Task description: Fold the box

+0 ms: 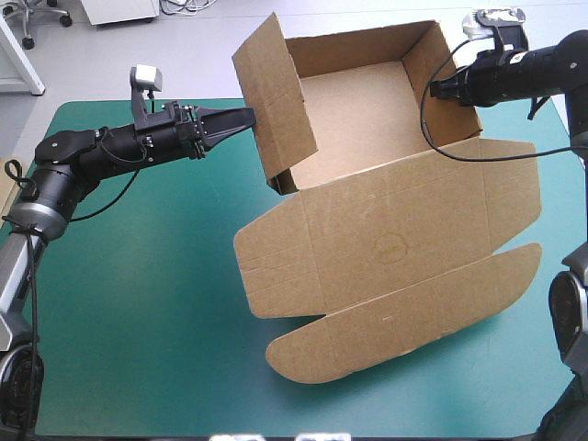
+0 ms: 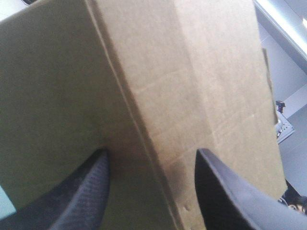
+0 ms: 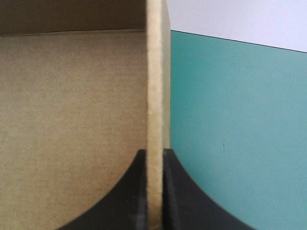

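The brown box (image 1: 386, 230) lies mid-table, its tray part at the far side with the walls raised and its lid flat toward the front. The left wall flap (image 1: 274, 101) stands tall and leans inward. My left gripper (image 1: 246, 119) is open, its black fingertips against that flap's outer face (image 2: 158, 86), nothing between them (image 2: 152, 152). My right gripper (image 1: 439, 89) is shut on the top edge of the right wall (image 3: 154, 96), one finger inside the tray and one outside (image 3: 154, 152).
The teal-green cover (image 1: 138, 303) is bare to the left and front of the box. The lid's rounded front flap (image 1: 404, 322) reaches toward the table's front edge. A sliver of tan board (image 1: 6, 197) shows at the left edge.
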Robot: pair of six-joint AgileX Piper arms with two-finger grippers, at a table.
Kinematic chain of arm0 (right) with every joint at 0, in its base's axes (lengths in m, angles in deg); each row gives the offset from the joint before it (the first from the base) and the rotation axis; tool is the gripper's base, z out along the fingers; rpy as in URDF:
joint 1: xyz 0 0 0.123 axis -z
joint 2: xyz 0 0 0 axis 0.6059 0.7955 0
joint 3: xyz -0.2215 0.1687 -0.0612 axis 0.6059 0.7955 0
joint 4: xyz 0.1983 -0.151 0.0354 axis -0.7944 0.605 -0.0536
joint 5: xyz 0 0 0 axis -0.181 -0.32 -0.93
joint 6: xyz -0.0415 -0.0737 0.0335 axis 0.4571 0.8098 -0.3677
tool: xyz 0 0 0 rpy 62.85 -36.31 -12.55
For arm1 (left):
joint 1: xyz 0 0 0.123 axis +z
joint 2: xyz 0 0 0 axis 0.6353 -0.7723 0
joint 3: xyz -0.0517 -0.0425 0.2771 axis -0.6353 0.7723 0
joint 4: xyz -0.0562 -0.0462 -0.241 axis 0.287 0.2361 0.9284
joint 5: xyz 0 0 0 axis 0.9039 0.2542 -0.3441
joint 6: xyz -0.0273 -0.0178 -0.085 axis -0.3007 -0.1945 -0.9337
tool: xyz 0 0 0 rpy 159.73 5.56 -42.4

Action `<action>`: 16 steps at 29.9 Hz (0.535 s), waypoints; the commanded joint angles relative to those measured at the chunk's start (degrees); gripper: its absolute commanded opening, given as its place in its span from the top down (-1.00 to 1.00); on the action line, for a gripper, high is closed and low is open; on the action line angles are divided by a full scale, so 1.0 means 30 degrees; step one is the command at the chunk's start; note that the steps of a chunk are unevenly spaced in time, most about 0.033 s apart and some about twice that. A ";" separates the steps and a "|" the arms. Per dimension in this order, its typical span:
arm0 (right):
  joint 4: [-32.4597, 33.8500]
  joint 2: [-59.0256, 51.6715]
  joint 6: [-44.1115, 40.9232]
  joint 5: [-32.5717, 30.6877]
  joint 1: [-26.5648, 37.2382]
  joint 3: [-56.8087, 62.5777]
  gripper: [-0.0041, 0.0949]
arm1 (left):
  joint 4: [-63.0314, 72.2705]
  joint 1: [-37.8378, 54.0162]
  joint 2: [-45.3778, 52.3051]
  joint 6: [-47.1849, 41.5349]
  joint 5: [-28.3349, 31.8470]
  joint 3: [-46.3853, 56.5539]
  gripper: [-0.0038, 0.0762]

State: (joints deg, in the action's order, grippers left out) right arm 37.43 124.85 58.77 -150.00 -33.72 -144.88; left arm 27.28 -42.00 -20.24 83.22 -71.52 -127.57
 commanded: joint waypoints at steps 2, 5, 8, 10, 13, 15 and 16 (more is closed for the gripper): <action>-0.0957 -0.0938 -0.0313 0.1015 -0.0146 -0.0446 0.92 | 0.0928 -0.0218 0.0700 -0.0171 -0.0221 -0.0681 -0.16; -0.0619 -0.0902 -0.0493 0.1010 -0.0391 -0.0446 0.92 | 0.0833 -0.0218 0.0700 -0.0171 -0.0087 -0.0681 -0.30; -0.0023 -0.0904 -0.0713 0.1050 -0.0775 -0.0446 0.92 | 0.0178 -0.0245 0.0700 -0.0264 0.0341 -0.0681 -0.35; 0.0025 -0.0801 -0.0713 0.1050 -0.1073 -0.0446 0.92 | 0.0084 -0.0435 0.0700 -0.0435 0.0341 -0.0681 -0.35; 0.0164 -0.0611 -0.1018 0.1050 -0.1517 -0.0446 0.92 | -0.0473 -0.0754 0.0700 -0.0515 0.0437 -0.1034 -0.35; 0.0671 -0.0534 -0.1258 0.1132 -0.1805 -0.0446 0.92 | -0.1840 -0.1058 0.0700 -0.1033 0.0699 -0.1643 -0.35; 0.0965 -0.0484 -0.1363 0.1132 -0.1918 -0.0446 0.92 | -0.2724 -0.1163 0.0700 -0.1394 0.0869 -0.1992 -0.35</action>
State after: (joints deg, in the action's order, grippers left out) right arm 41.71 125.90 56.17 -149.59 -38.36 -144.88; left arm 19.95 -44.15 -20.34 81.57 -69.19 -129.49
